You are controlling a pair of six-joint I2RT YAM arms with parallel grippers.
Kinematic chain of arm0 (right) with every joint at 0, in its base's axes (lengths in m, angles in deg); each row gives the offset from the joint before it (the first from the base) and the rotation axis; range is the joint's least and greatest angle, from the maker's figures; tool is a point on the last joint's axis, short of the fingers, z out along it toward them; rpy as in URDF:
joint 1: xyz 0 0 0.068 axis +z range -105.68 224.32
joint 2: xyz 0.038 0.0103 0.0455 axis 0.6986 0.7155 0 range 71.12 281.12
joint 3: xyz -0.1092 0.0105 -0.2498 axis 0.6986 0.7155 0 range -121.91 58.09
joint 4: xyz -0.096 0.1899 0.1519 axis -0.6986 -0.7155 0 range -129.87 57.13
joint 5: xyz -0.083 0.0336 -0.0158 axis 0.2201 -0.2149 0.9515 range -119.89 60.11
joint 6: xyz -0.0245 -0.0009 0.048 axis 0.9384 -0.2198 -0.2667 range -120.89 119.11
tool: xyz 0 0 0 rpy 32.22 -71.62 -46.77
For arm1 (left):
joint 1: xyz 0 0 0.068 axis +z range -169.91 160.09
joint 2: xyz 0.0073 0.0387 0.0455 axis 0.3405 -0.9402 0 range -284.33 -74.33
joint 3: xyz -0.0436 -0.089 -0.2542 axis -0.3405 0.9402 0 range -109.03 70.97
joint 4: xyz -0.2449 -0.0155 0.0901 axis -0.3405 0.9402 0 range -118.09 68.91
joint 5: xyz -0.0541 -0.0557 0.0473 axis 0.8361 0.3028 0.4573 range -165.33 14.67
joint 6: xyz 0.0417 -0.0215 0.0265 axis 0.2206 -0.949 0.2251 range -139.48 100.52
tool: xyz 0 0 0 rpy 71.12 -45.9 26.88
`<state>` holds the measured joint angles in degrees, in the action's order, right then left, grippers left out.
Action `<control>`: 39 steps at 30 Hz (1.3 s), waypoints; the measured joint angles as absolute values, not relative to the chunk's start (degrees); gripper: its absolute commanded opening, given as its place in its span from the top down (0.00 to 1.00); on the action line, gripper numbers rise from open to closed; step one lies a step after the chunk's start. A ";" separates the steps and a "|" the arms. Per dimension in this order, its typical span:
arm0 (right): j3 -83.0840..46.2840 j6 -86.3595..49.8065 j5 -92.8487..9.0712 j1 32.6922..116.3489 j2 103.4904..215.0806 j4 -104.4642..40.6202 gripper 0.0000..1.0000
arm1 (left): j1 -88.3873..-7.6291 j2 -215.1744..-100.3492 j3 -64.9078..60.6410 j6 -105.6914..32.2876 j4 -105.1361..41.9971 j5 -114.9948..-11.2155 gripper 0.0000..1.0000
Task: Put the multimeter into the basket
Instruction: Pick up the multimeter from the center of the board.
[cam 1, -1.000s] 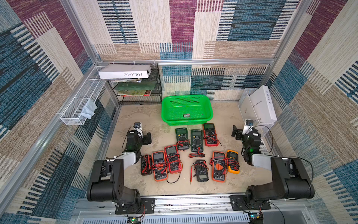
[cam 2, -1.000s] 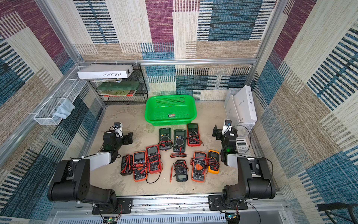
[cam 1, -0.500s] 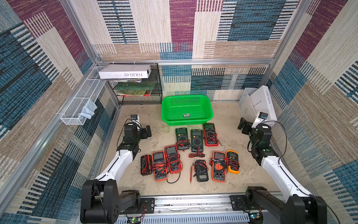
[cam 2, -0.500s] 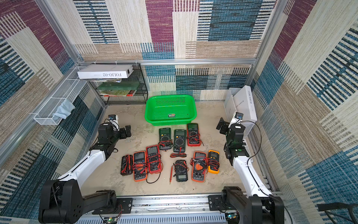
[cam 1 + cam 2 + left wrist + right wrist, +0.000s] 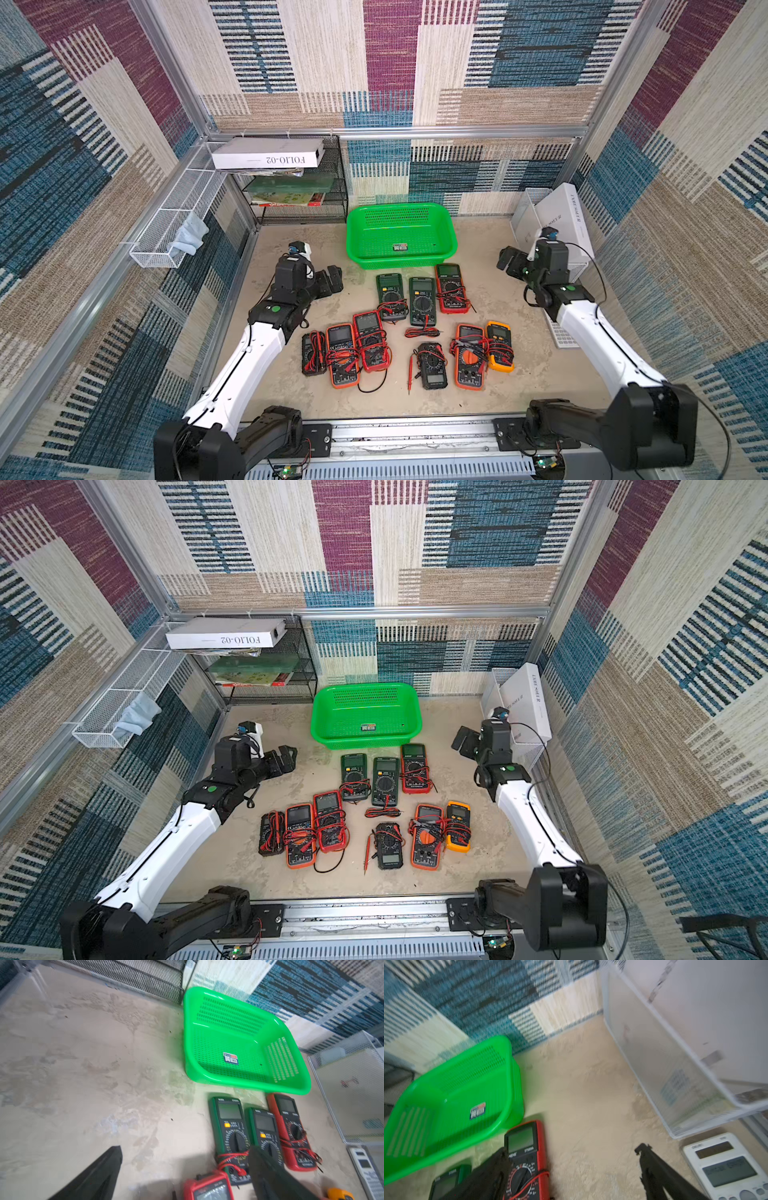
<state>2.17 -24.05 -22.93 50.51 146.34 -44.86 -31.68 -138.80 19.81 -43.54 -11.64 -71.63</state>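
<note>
**A:** What do the containers hold?

**B:** The green basket [image 5: 374, 262] sits at the far middle of the desk [image 5: 519, 386] with only a small label [image 5: 400, 247] on its floor. A white wire tray [image 5: 183, 199] on the left wall holds a pale cloth [image 5: 191, 237]. The black mesh rack [image 5: 336, 199] at far left carries books, with a white box [image 5: 268, 154] on top. A second wire tray [image 5: 523, 212] at far right holds another white box [image 5: 561, 216].

**A:** And the multimeters [image 5: 422, 301]?

**B:** Nine of them lie flat on the desk, all outside the basket. Their long axes run near to far. Most have the display at the far end, but the small black one [image 5: 432, 365] has its display at the near end. The red multimeter [image 5: 451, 289] lies just beside the basket's near right corner; I cannot tell if they touch.

**A:** Does one view show something the others miss?

**B:** The right wrist view shows a white calculator [image 5: 724, 1165] by the right tray. In both top views the right arm covers most of it.

**A:** The jaws?

**B:** The left jaws and right jaws are both spread wide and grip nothing. The left jaws are left of the meters and the right jaws are at the right.
</note>
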 measured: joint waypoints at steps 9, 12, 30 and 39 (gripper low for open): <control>-5.33 -18.63 -23.93 61.71 162.38 -54.48 0.00 | -39.42 -140.77 17.41 -46.07 -3.57 -69.33 0.01; -6.27 -17.80 -23.76 64.07 166.08 -54.83 0.00 | -40.99 -140.94 17.54 -46.49 -2.81 -69.23 0.01; -7.99 -16.68 -25.25 68.87 173.16 -53.74 0.00 | -45.10 -147.28 16.03 -47.58 -1.43 -69.60 0.01; -9.37 -16.97 -27.28 67.43 177.25 -50.87 0.00 | -46.17 -148.02 15.68 -47.62 -1.45 -69.77 0.01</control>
